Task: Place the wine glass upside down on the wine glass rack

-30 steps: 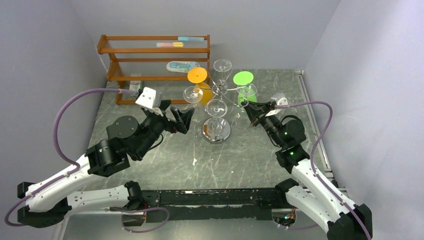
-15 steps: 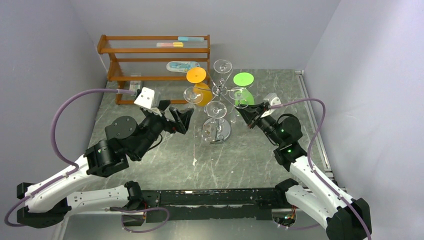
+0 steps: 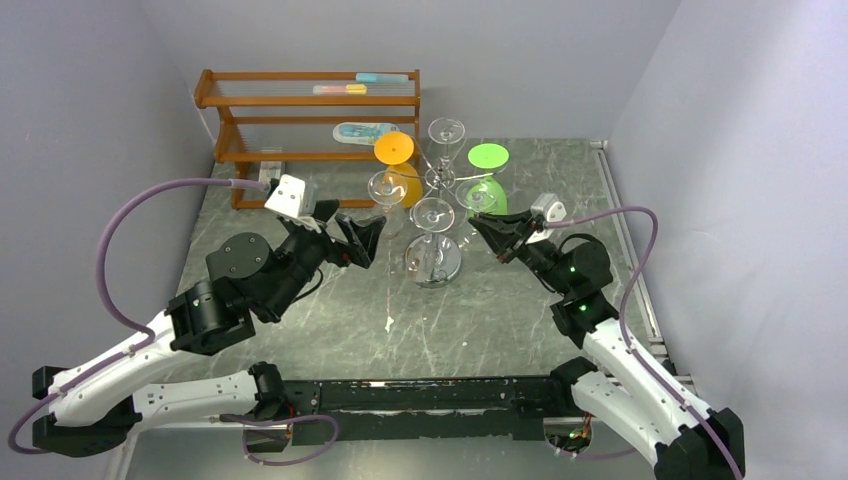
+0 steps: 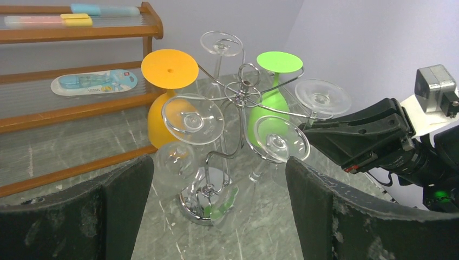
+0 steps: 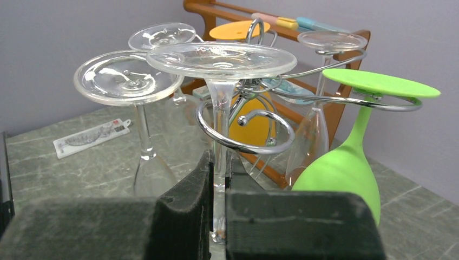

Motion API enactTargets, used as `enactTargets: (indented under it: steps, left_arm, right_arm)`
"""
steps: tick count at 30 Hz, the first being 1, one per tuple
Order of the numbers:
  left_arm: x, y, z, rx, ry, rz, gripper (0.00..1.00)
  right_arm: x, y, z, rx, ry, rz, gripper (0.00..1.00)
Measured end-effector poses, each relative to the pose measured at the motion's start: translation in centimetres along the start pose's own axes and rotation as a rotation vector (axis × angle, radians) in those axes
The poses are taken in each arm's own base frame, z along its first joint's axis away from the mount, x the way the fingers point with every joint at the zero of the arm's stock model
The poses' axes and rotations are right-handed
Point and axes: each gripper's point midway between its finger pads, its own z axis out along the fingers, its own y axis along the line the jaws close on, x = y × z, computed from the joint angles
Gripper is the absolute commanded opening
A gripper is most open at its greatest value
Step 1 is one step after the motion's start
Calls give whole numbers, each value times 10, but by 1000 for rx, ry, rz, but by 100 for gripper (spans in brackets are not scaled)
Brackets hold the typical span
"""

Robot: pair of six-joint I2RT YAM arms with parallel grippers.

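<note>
While the right end effector (image 3: 487, 233) is clamped on the stem of the clear see-through wine glass (image 5: 222, 57), that glass is already flipped with its flat round foot on top and its bowl hanging down. It sits on the right side of the shiny chrome wire tree rack (image 4: 242, 95). From the right wrist view the stem runs down through the curled loop of one of the rack's arms. The foot is up above that loop, not resting on the wire.

Left end effector (image 3: 364, 238) is spread wide with nothing in it. It hovers off the rack's left side and is aimed at it, and the left wrist view looks straight between its black foam pads (image 4: 81, 216) at the whole tree.

Rack's pretty full: an orange plastic wine glass (image 3: 400, 182) hangs at its back left, a lime green plastic wine glass (image 3: 488, 193) at its back right, and more clear glasses hang on the front and rear arms, all foot up.

An orange-brown wooden shelf unit (image 3: 300, 100) sits behind the rack to the left, on the same grey marbled tabletop (image 3: 480, 320).
</note>
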Motion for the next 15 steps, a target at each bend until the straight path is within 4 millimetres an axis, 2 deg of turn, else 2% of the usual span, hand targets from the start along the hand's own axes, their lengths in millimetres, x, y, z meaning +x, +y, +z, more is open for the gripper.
enactTargets:
  steps: [5, 15]
  left_arm:
    - [-1, 0, -1, 0, -2, -5, 95]
    - [-3, 1, -2, 2, -7, -9, 95]
  right_arm:
    - [-4, -2, -7, 31, -30, -5, 0]
    - [1, -15, -12, 121, -30, 17, 0]
